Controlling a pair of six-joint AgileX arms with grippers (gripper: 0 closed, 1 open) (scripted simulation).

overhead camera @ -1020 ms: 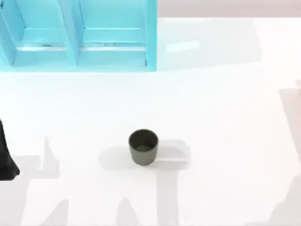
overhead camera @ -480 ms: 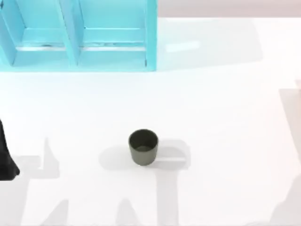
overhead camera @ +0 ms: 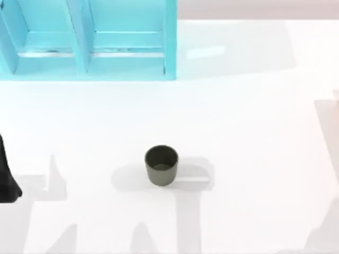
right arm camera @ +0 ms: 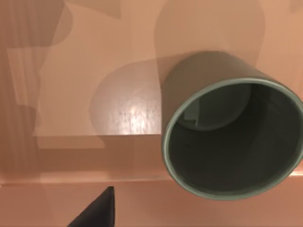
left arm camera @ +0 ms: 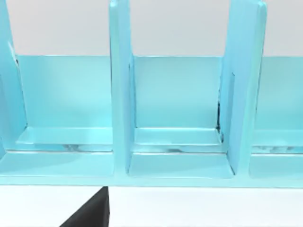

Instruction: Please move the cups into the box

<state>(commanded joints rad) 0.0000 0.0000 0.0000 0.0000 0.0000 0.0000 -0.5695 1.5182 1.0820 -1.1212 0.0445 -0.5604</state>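
**One cup out on the bench, one over a pinkish surface**

One cup (overhead camera: 161, 165) stands upright mid-bench, well apart from the turquoise rack (overhead camera: 169, 42) at the far left. The second cup (right arm camera: 232, 127) sits close under the right gripper (right arm camera: 94, 210), over a pinkish surface (right arm camera: 71, 94) that I take for the box floor. To finish this step well, set that cup down level and lift straight off so it is not tipped. The left arm (overhead camera: 6, 180) waits at the bench's left edge, facing the rack.

Neither gripper's state, apart or together, can be told. Whether the second cup is held or already resting is unclear, and its far side is cut off
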